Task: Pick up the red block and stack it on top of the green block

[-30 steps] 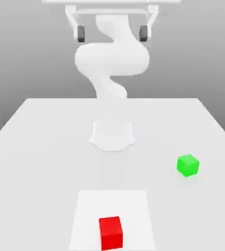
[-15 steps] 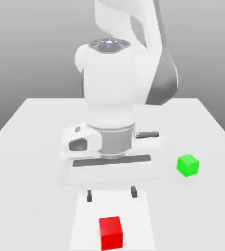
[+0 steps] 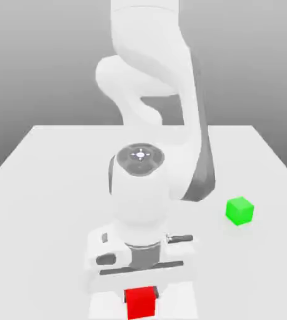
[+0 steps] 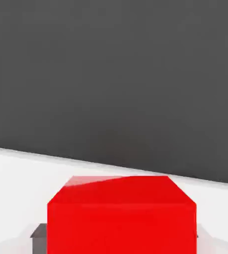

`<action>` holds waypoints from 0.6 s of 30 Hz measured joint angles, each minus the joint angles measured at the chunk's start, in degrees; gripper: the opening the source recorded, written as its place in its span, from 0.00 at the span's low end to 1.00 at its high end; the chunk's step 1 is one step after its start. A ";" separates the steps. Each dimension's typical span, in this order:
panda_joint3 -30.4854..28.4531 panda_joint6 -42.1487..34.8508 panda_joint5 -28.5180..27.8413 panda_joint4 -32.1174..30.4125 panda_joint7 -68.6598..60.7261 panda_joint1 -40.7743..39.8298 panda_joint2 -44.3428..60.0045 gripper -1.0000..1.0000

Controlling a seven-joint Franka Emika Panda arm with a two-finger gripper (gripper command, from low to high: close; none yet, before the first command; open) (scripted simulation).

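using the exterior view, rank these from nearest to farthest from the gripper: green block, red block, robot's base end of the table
1. red block, between the gripper's fingers
2. green block, off toward the exterior view's right
3. far end of the table, behind the arm

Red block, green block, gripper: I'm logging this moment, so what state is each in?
Red block: between the gripper's fingertips, apart from the green block.
Green block: resting on the table, nothing stacked on it.
Gripper: closed on the red block.
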 joint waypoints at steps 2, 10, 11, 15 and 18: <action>-0.20 -3.28 -0.41 -0.61 0.30 0.11 -3.89 0.00; 10.62 -6.92 8.19 -9.22 -10.94 9.87 -16.59 0.00; 11.81 -7.12 9.37 -10.46 -12.57 11.67 -18.09 0.00; 14.37 -7.69 12.70 -15.49 -18.09 18.84 -23.94 0.00; 17.17 -7.89 14.01 -19.35 -21.39 23.21 -28.10 0.00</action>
